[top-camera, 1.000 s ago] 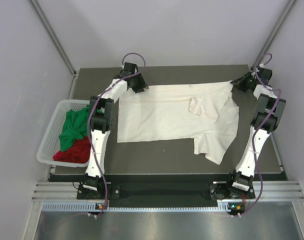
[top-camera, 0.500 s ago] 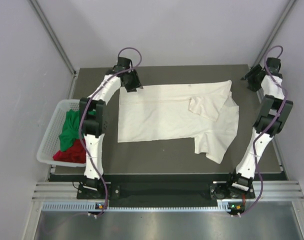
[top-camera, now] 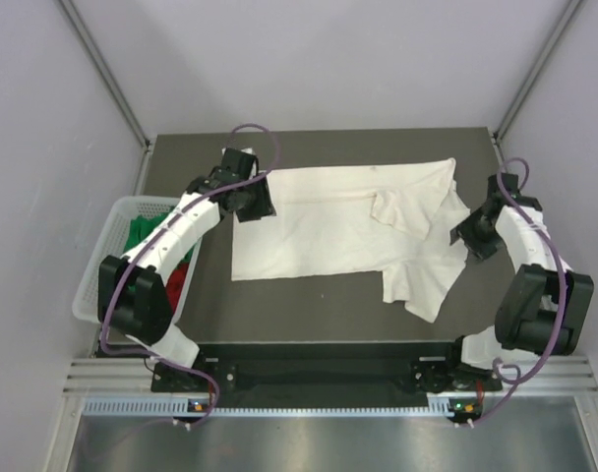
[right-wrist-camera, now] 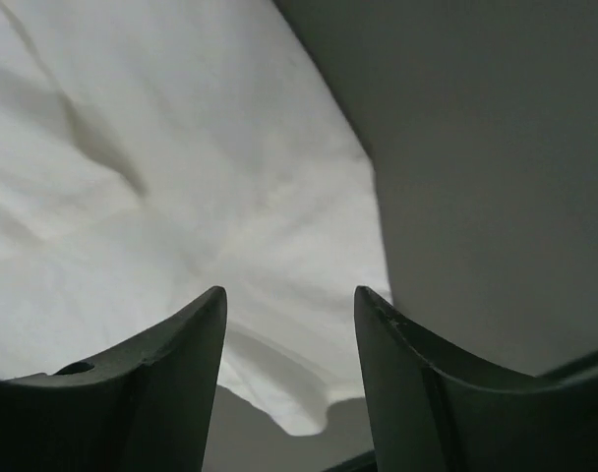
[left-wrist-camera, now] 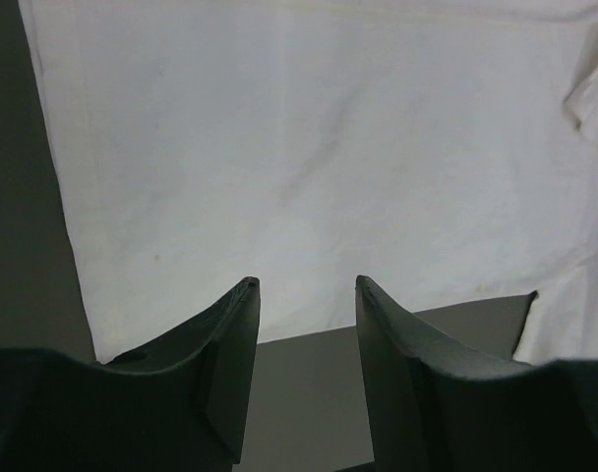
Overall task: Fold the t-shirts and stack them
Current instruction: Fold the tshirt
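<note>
Two pincers hang over the cream-white t-shirt [top-camera: 328, 231], which lies spread on the desk [top-camera: 309, 315] with one sleeve flopped onto its chest. The left pincer [top-camera: 252, 200] sits above the shirt's left edge, jaws parted with nothing between them. The right pincer [top-camera: 473, 236] hovers at the rumpled right edge, also parted and empty. The green tee [top-camera: 142, 234] and red tee [top-camera: 177, 282] wait in the basket [top-camera: 90, 285]. The risk is likely an uneven grab: if one side pinches a single layer or misses the hem, the fold could skew. The loose sleeve could also bunch under the cloth and leave a lump.
</note>
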`<state>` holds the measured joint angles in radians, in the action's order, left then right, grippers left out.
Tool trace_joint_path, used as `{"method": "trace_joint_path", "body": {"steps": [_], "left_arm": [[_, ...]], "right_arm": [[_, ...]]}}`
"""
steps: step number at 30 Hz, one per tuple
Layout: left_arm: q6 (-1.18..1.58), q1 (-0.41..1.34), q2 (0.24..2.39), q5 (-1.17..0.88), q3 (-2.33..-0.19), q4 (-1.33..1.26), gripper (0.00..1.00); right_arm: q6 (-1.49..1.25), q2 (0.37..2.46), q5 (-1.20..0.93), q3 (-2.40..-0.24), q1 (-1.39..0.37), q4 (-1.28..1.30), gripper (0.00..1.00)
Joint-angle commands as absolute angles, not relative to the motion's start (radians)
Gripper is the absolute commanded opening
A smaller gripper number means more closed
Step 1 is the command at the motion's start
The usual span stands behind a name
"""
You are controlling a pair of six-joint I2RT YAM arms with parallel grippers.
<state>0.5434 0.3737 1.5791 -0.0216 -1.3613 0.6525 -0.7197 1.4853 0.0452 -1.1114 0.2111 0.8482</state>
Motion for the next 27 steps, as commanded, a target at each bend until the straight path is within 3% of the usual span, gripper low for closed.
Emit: {"method": "trace_joint_path", "body": {"steps": [1, 9, 20, 23, 25, 26, 27], "left_arm": [[0.531, 0.376, 1.525, -0.06, -1.277, 0.657, 0.49], [0.52, 0.374, 1.474, -0.107, -1.216, 0.638, 0.49], [0.523, 0.373, 1.43, -0.113, -1.134, 0.612, 0.5], [0.525, 0.373, 1.43, -0.103, -1.132, 0.615, 0.5], [0.528, 0.373, 1.425, -0.088, -1.131, 0.615, 0.5], [0.531, 0.373, 1.424, -0.081, -1.131, 0.614, 0.51], [0.531, 0.373, 1.419, -0.077, -1.128, 0.614, 0.51]], "right_arm": [[-0.813, 1.343, 0.104, -0.953, 0.196, 0.96, 0.54], [-0.979, 1.109, 0.048, -0.634, 0.069, 0.942, 0.53], [-1.134, 1.019, 0.045, -0.482, 0.025, 0.87, 0.5], [-1.144, 1.017, 0.034, -0.443, 0.023, 0.841, 0.44], [-1.146, 1.02, 0.041, -0.433, 0.023, 0.839, 0.3], [-1.146, 1.02, 0.051, -0.436, 0.023, 0.839, 0.11], [-1.144, 1.017, 0.052, -0.442, 0.023, 0.842, 0.0]]}}
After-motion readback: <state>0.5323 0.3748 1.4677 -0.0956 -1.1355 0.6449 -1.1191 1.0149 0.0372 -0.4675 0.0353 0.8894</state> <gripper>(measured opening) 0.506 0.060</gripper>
